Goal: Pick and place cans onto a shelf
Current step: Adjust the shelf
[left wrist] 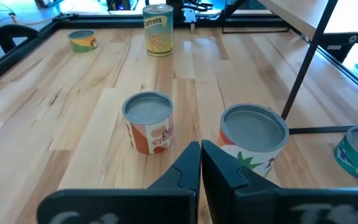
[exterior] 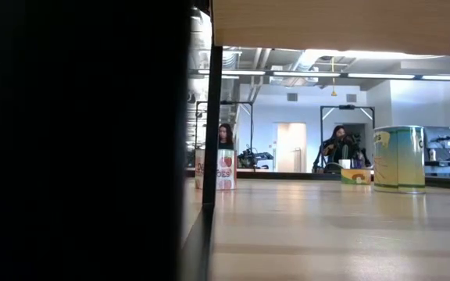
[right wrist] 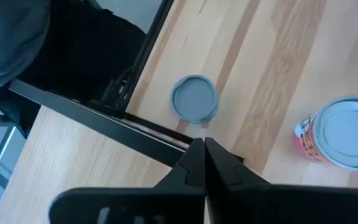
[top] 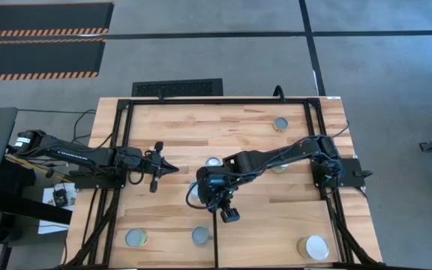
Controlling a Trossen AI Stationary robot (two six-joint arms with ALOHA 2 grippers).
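**Q:** Where are the two arms, and what are their hands doing?

**A:** Seen from above, the left hand hangs over the surface toward its left edge, pointing at the middle. Its wrist view shows the fingers pressed together with nothing between them. The right hand reaches across to the middle, near the front edge. Its fingers are also closed and hold nothing.

**Q:** Where are the cans?

**A:** They are scattered. Two grey-topped cans stand along the front edge, one toward the left corner and one near the middle. A wider white-topped can stands by the front right corner. Another can stands near the back edge. In the right wrist view a small grey-topped can stands just ahead of the fingertips, beside a black frame bar.

**Q:** And the shelf?

**A:** A pale panel runs across the top of the low view, raised on a black upright. No can on it is visible from here.

**Q:** How would a can handle?

**A:** Probably stiff and fairly light, with smooth curved sides that could slip (the labels may add some grip). A hand would first have to open, then squeeze across the body at mid-height, keeping the can upright.
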